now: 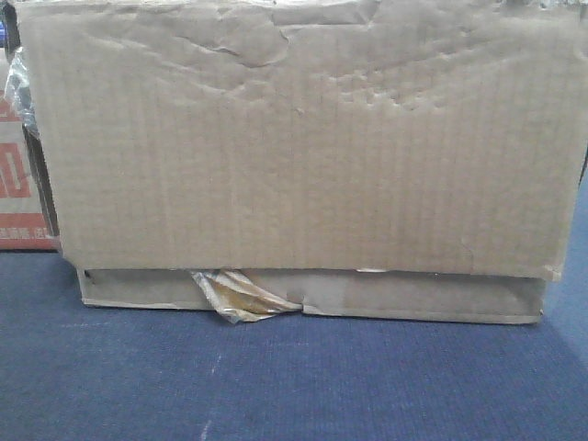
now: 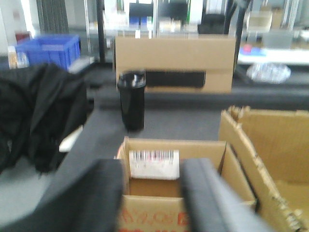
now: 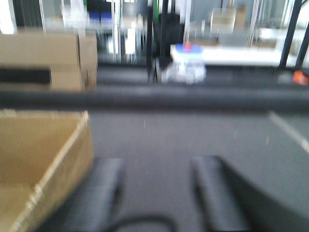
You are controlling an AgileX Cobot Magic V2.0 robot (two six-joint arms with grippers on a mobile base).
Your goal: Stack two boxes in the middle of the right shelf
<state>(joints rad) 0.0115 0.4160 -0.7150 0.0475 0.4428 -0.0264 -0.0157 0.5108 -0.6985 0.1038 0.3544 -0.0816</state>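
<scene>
The big brown corrugated cardboard box (image 1: 303,138), its face wrinkled, rested on the flatter brown cardboard box (image 1: 413,296), whose torn yellowish tape (image 1: 241,296) hung from the front edge; both sat on blue carpet (image 1: 294,386). The left gripper (image 2: 152,166) hovered with its dark fingers apart, empty, above a small open cardboard carton (image 2: 145,186); a black cylindrical tumbler (image 2: 132,99) stood beyond. The right gripper (image 3: 157,164) was likewise spread and empty over grey floor (image 3: 193,135).
</scene>
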